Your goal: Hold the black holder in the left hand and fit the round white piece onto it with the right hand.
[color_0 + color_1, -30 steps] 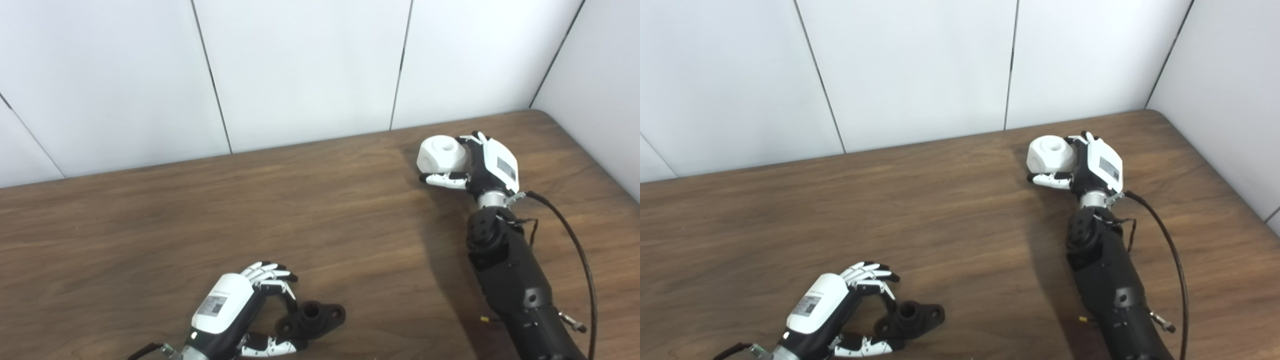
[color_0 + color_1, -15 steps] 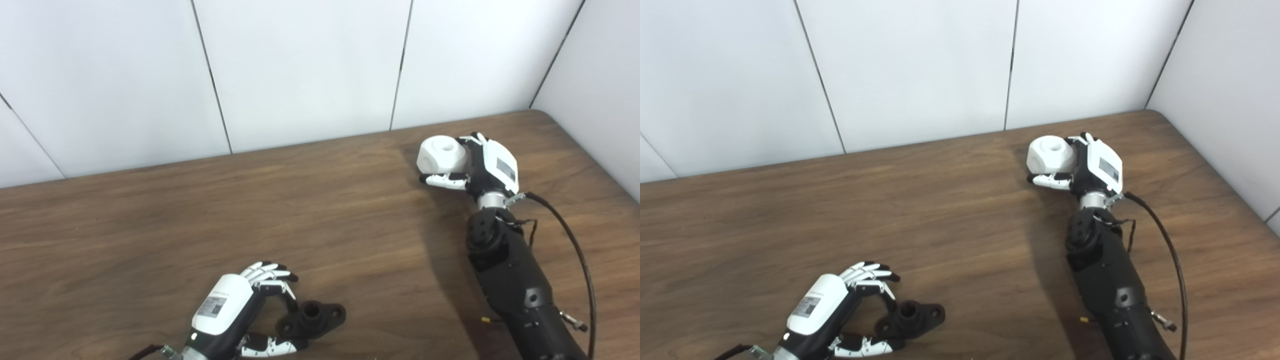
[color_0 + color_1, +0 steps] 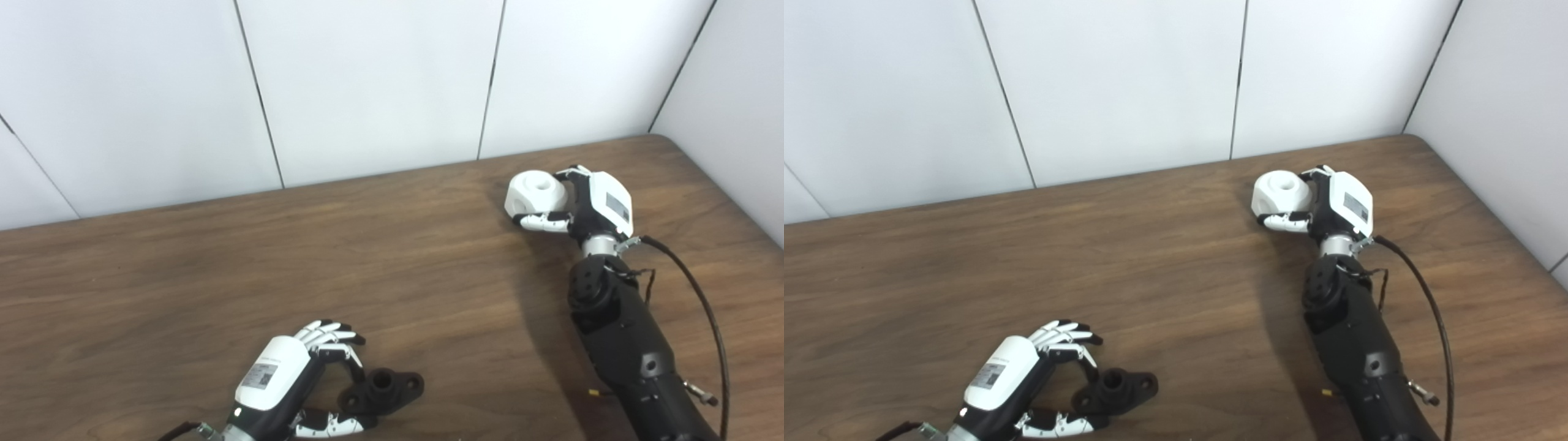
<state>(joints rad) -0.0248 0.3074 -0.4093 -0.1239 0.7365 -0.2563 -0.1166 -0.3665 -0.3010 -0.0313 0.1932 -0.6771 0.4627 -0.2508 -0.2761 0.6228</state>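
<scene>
Writing: we see a small printed label on the back of each hand, one on the left hand [image 3: 275, 376] and one on the right hand [image 3: 597, 199]; the print is too small for us to read.
Brands: we can make out none on the parts or the arms.
Left hand: it lies low at the near edge of the wooden table [image 3: 184, 269], fingers [image 3: 327, 335] curled over and thumb stretched along below, forming a loose ring at the left end of the black holder [image 3: 384, 389]. We cannot tell whether the fingers actually grip the holder or only touch it.
Black holder: we see it resting flat on the table, near the bottom edge of the view, with a raised round socket in the middle and a hole in each side lug.
Right hand: we see it closing on the round white piece [image 3: 536, 191], thumb beneath and fingers behind it.
Round white piece: it sits at the far right of the table, well apart from the holder, its recessed opening facing up.
Cable: a black cable [image 3: 704, 306] loops from the right wrist down beside the forearm.
Change over 1 second: we note the right hand and white piece have shifted slightly left and the piece has tipped a little; the left hand and holder match the earlier frames.
</scene>
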